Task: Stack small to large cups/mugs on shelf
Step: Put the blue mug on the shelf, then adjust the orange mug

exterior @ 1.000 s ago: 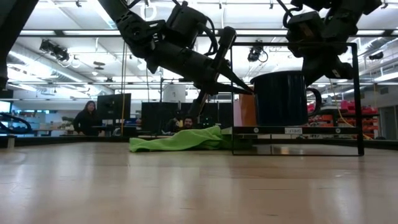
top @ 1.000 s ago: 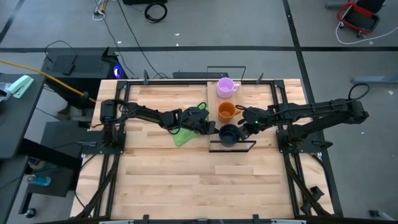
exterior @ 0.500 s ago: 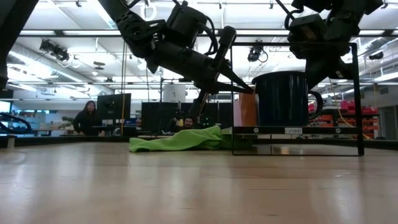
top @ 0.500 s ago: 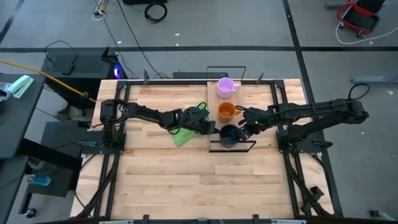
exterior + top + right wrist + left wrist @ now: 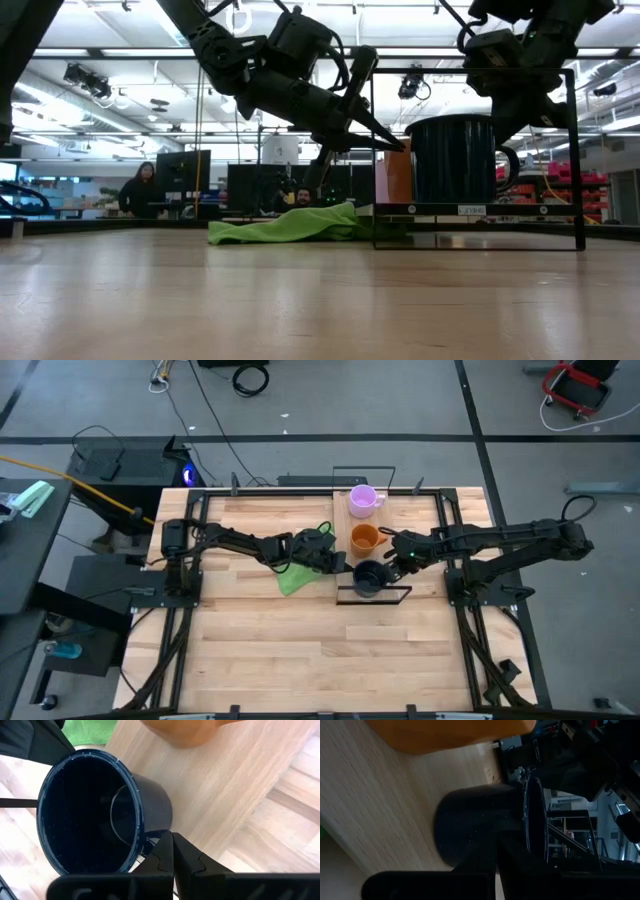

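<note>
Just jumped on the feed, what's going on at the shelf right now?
Three mugs stand in a row on the shelf: the purple mug at the far end, the orange mug in the middle, the navy mug nearest. The left gripper and the right gripper flank the navy mug, each close to its rim. A green cloth lies under the left arm.

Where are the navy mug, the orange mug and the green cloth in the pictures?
navy mug (image 5: 368,576): high view, on its dark inside, seen from above.
orange mug (image 5: 364,539): high view, on its open top.
green cloth (image 5: 290,226): low view, on the middle of the crumpled heap.
</note>
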Tool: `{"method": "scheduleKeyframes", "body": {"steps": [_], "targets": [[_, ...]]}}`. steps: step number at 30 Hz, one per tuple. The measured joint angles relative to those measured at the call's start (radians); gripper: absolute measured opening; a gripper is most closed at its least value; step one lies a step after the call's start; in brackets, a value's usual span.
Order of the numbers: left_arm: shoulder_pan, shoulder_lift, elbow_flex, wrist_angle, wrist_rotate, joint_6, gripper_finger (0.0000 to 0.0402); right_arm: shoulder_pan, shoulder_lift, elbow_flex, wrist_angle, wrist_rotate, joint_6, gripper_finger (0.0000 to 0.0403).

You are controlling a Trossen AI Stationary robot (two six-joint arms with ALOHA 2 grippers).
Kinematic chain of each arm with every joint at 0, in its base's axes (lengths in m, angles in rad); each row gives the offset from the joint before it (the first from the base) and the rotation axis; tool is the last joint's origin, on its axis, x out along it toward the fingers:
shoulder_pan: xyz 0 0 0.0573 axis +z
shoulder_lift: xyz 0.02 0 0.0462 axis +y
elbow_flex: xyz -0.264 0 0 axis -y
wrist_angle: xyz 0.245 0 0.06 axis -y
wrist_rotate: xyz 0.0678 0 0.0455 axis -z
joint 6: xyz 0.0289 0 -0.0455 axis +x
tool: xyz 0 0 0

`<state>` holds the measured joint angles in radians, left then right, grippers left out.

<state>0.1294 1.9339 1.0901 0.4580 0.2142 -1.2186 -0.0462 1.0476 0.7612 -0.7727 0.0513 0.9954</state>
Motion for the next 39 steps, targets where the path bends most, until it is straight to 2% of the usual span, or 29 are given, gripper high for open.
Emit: {"method": "scheduleKeyframes", "body": {"steps": [13, 22, 29, 39], "targets": [[0.060, 0.000, 0.000, 0.000, 0.033, 0.008, 0.0021, -0.075, -0.068, 0.000, -0.008, 0.000, -0.021, 0.0001], [0.107, 0.000, 0.000, -0.001, 0.061, 0.025, 0.0013, -0.188, -0.069, 0.000, -0.007, 0.000, -0.080, 0.0002], [0.137, 0.000, -0.001, -0.001, 0.077, 0.025, 0.0022, -0.292, -0.029, 0.000, 0.041, -0.022, -0.169, 0.0001], [0.152, 0.000, -0.001, -0.001, 0.079, 0.019, 0.0014, -0.332, 0.017, 0.000, 0.077, -0.039, -0.202, 0.0001]]}}
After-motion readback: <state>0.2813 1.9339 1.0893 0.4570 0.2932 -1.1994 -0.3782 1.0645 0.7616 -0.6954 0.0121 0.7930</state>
